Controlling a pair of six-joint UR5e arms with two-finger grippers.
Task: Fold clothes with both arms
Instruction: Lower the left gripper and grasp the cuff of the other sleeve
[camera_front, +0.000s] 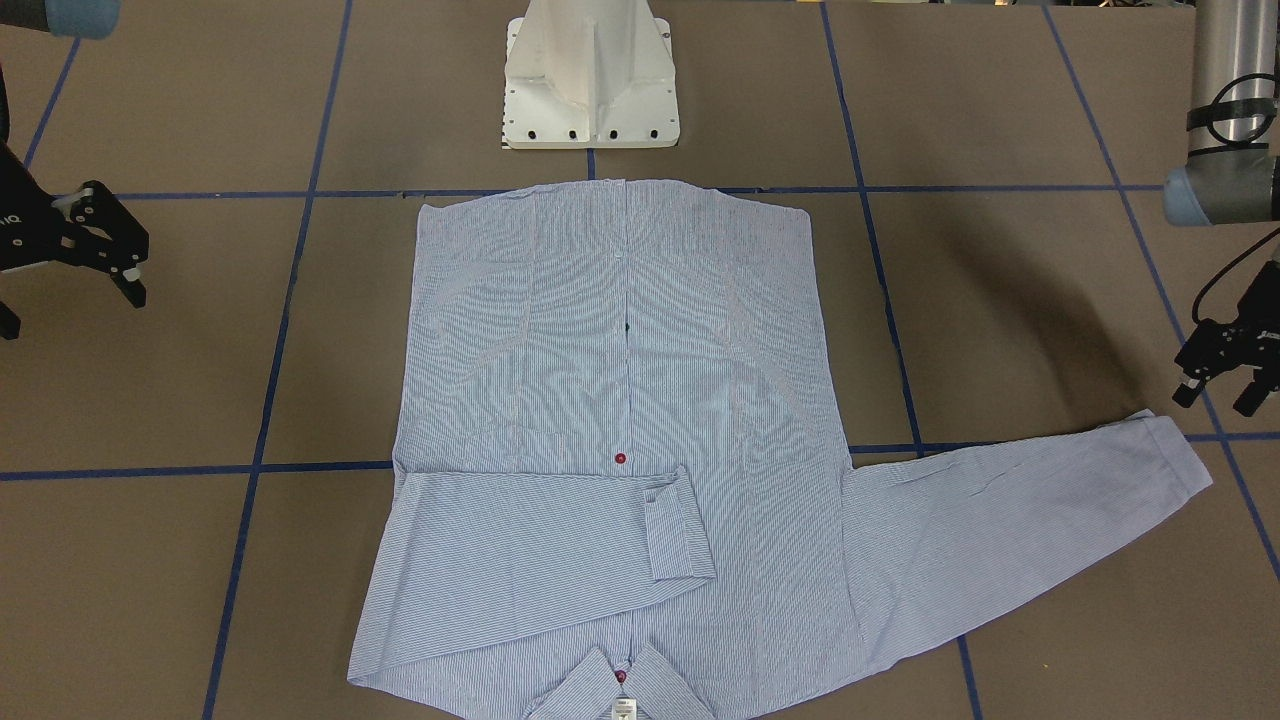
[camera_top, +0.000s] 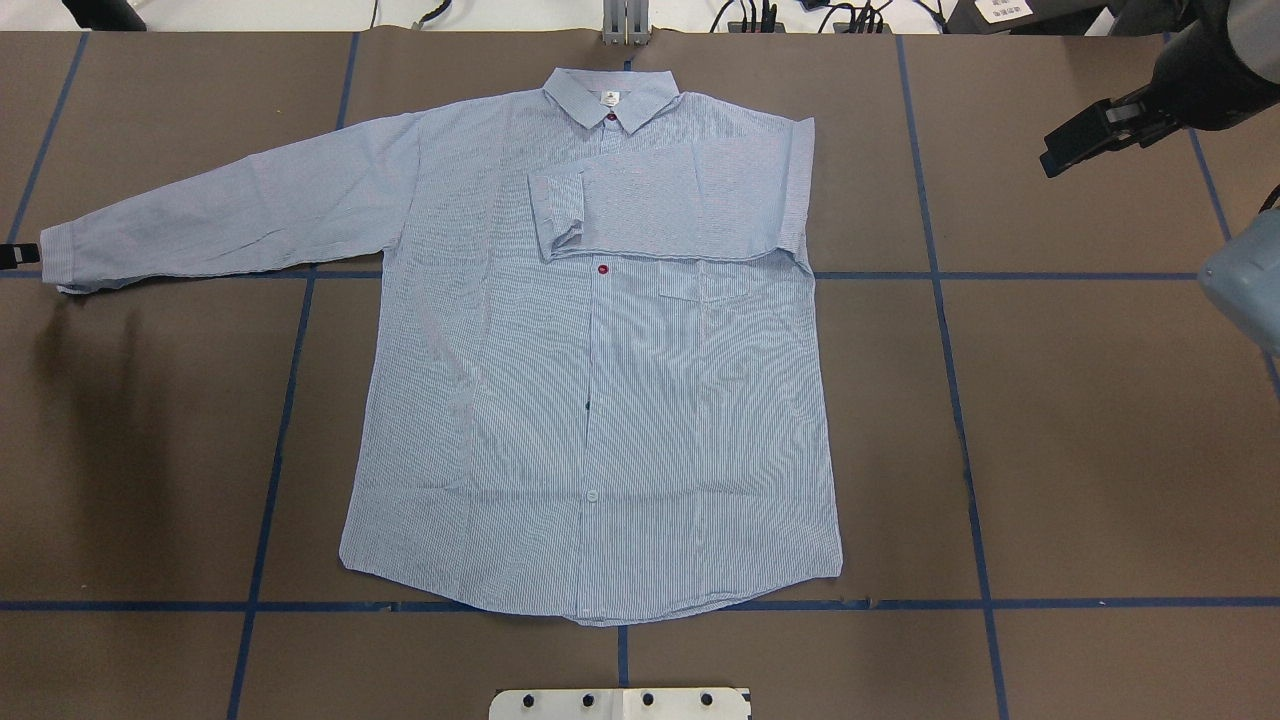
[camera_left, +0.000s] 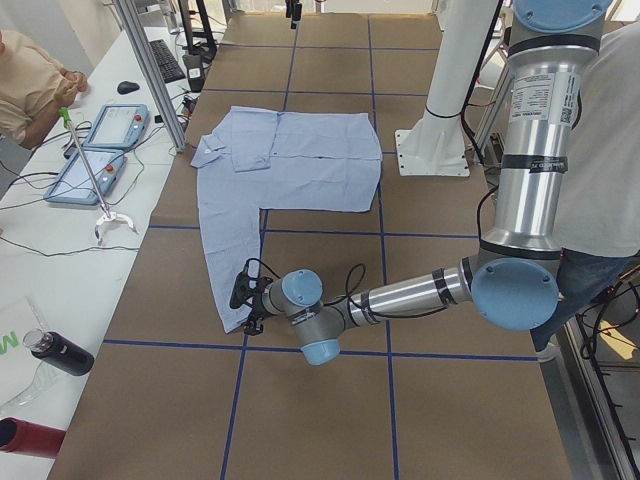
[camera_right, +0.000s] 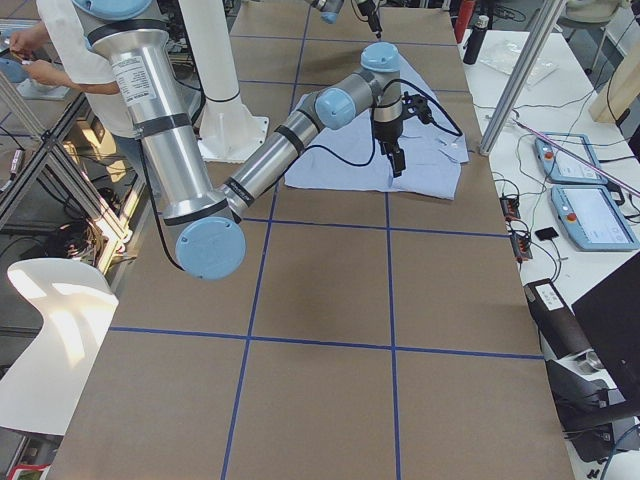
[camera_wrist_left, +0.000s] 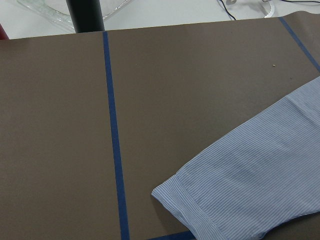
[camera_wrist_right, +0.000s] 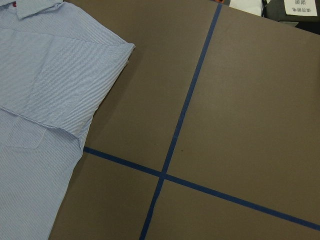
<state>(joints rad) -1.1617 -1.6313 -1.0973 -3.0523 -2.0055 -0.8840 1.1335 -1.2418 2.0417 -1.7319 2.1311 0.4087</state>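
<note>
The light blue striped shirt (camera_top: 600, 400) lies flat on the table, front up, with its collar (camera_top: 610, 95) at the far side from my base. One sleeve is folded across the chest (camera_top: 660, 210). The other sleeve (camera_top: 230, 215) stretches out flat to my left, and its cuff shows in the left wrist view (camera_wrist_left: 200, 205). My left gripper (camera_front: 1218, 400) is open and empty, hovering just beyond that cuff (camera_front: 1175, 455). My right gripper (camera_front: 72, 308) is open and empty, held well off the shirt's right side. The right wrist view shows the shirt's folded shoulder edge (camera_wrist_right: 100, 55).
Brown table covering with blue tape grid lines (camera_top: 940, 275). The white pedestal base (camera_front: 590, 80) stands just behind the shirt's hem. Tablets, cables and a bottle (camera_left: 60, 352) lie on the white bench past the far table edge. People stand at the robot's side (camera_left: 600, 150).
</note>
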